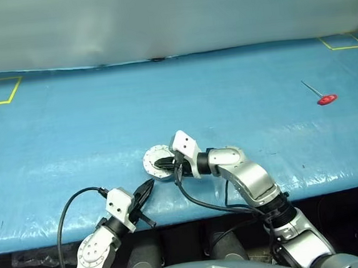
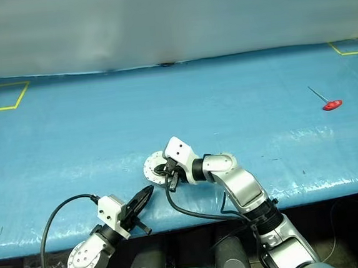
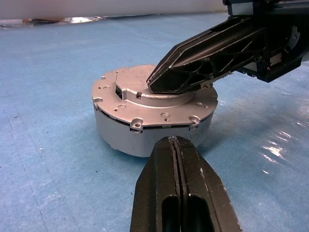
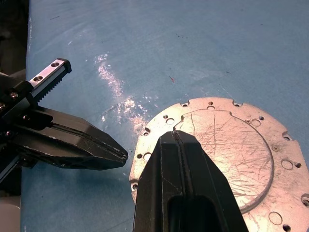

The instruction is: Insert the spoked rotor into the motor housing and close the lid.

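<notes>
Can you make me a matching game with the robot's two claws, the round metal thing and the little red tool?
Things:
1. right gripper
2. left gripper
3. lid
4. red-handled tool

Places:
A. far off on the robot's right side of the blue table
B. shut, tip over the lid's raised patch
C. closed on the motor housing
D. shut, at the table's near edge beside the housing

Pairs: 1-B, 2-D, 3-C, 4-A

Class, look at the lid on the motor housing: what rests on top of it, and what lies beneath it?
The shut right gripper rests its tip on the lid, which sits closed on the motor housing. The lid covers the housing's inside, so its contents cannot be seen.
</notes>
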Motion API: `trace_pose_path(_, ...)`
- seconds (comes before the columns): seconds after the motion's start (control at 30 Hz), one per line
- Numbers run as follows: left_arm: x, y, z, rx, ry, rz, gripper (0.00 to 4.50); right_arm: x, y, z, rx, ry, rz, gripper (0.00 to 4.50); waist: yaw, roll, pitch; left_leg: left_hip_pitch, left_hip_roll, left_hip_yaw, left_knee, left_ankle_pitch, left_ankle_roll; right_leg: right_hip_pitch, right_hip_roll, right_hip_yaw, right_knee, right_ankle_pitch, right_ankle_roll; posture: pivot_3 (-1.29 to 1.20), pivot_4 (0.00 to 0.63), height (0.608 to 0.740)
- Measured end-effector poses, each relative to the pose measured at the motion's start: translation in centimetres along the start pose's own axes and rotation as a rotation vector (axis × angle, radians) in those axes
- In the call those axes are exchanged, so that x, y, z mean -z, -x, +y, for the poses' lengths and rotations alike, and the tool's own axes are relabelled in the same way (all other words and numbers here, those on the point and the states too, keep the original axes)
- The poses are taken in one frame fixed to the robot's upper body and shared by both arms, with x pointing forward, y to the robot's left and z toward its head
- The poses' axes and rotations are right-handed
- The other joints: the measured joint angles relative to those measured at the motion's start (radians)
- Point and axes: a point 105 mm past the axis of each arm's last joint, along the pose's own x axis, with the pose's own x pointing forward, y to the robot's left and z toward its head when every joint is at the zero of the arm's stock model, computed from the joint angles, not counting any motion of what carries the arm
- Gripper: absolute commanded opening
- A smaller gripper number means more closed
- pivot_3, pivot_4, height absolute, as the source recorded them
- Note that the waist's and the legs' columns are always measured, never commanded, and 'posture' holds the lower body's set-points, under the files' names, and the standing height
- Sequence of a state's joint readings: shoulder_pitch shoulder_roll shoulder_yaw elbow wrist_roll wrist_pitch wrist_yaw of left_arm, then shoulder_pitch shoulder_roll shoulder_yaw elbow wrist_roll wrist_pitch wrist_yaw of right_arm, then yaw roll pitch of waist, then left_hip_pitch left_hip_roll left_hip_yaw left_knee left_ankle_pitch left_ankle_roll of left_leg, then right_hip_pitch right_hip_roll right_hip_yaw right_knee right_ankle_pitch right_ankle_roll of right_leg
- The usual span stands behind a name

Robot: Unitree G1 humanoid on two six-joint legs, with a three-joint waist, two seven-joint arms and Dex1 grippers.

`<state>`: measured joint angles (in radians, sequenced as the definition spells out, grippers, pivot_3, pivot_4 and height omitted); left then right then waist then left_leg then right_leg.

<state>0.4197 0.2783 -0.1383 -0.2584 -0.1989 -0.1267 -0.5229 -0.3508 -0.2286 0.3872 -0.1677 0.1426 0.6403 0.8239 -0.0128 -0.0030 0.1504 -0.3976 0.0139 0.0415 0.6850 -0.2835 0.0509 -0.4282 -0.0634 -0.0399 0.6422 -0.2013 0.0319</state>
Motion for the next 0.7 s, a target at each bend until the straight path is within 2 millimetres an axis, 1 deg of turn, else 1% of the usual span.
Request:
trace_pose_path(0.17,-0.2,0.0,0.1,-0.004,-0.006,-0.009,0.03,0.2,0.1,0.2,0.002,-0.01,-0.008,0.0,0.001,0.0,0.0,0.001,0.0,0.0,0.0,0.0,0.0,0.0,0.0,0.0,0.0,-0.001,0.002,0.0,0.15,0.74)
trace_pose_path(0.3,-0.1,0.1,0.1,-0.008,-0.005,-0.01,0.03,-0.1,0.5,0.1,0.038,-0.041,-0.063,0.0,0.002,-0.001,0.0,0.0,0.0,0.0,0.0,0.0,0.0,0.0,0.0,0.0,0.0,-0.002,0.003,0.0,0.15,0.74)
trace_pose_path(0.37,-0.1,0.1,0.1,-0.009,-0.004,-0.009,0.03,-1.1,0.9,-0.4,0.078,-0.06,-0.121,0.0,0.002,-0.001,0.0,-0.001,0.0,0.0,0.0,0.0,0.0,0.0,0.0,0.0,0.0,-0.001,0.002,0.0,0.15,0.74)
trace_pose_path(0.4,-0.1,0.1,0.1,-0.009,-0.004,-0.01,0.03,-2.0,1.4,-0.8,0.108,-0.064,-0.169,0.0,0.001,-0.001,0.0,-0.001,0.0,0.0,0.0,0.0,0.0,0.0,0.0,0.0,0.0,-0.001,0.003,0.0,0.15,0.74)
trace_pose_path(0.5,-0.1,0.1,0.1,-0.01,-0.004,-0.011,0.03,-3.3,2.0,-1.1,0.151,-0.067,-0.236,0.0,0.001,-0.001,0.0,0.0,0.0,0.0,0.0,0.0,0.0,0.0,0.0,0.0,0.0,-0.002,0.003,0.0,0.15,0.74)
trace_pose_path(0.6,-0.2,0.1,0.1,-0.006,-0.006,-0.011,0.0,-3.0,2.3,-1.3,0.192,-0.086,-0.254,0.55,0.002,-0.001,0.0,-0.001,0.0,0.0,0.0,0.0,0.0,0.0,0.0,0.0,0.0,-0.002,0.003,0.0,0.15,0.74)
trace_pose_path(0.7,-0.2,0.1,0.1,-0.001,-0.008,-0.012,0.0,-2.4,2.4,-1.3,0.215,-0.101,-0.251,1.56,0.001,-0.001,0.0,-0.001,0.0,0.0,0.0,0.0,0.0,0.0,0.0,0.001,0.0,-0.002,0.003,0.0,0.15,0.74)
